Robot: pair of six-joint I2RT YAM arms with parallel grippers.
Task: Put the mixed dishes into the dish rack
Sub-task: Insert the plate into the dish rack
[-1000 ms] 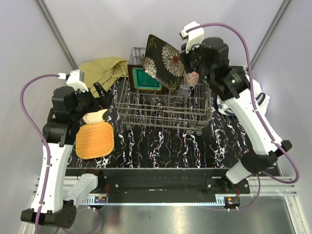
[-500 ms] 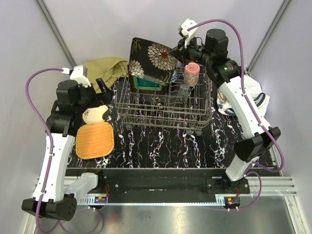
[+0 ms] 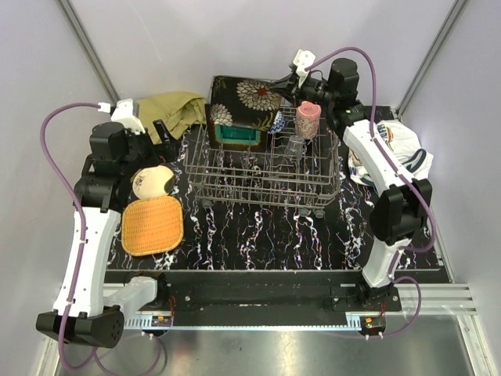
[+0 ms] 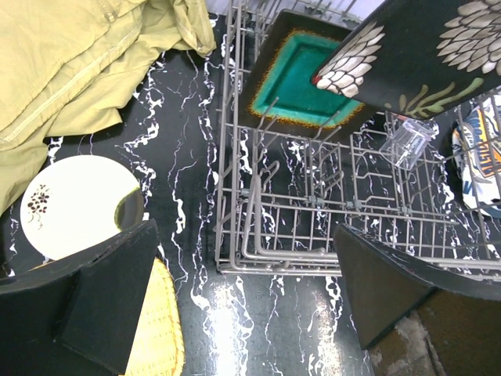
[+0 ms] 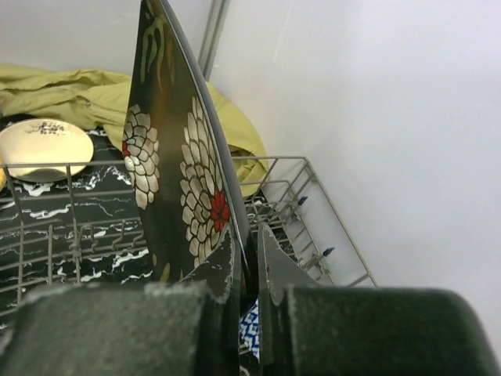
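Observation:
My right gripper (image 3: 283, 88) (image 5: 250, 235) is shut on the edge of a dark floral plate (image 3: 244, 99) (image 5: 184, 172), holding it on edge over the back left of the dish rack (image 3: 266, 200) (image 4: 313, 258). In the rack stand a teal square plate (image 3: 237, 135) (image 4: 301, 74), a pink cup (image 3: 307, 119), a clear glass (image 3: 295, 145) (image 4: 407, 141) and a blue patterned dish (image 4: 479, 157). A cream round plate (image 3: 153, 182) (image 4: 74, 204) and an orange woven plate (image 3: 153, 225) lie left of the rack. My left gripper (image 3: 162, 133) (image 4: 243, 231) hangs open and empty above them.
An olive-yellow cloth (image 3: 168, 110) (image 4: 86, 55) is bunched at the back left. A white printed cloth (image 3: 399, 153) lies right of the rack. Grey walls close in behind and beside the black marbled table (image 3: 266, 235).
The right arm swung the floral plate left and down toward the rack's back, above the teal plate. The left arm drew back a little, still open.

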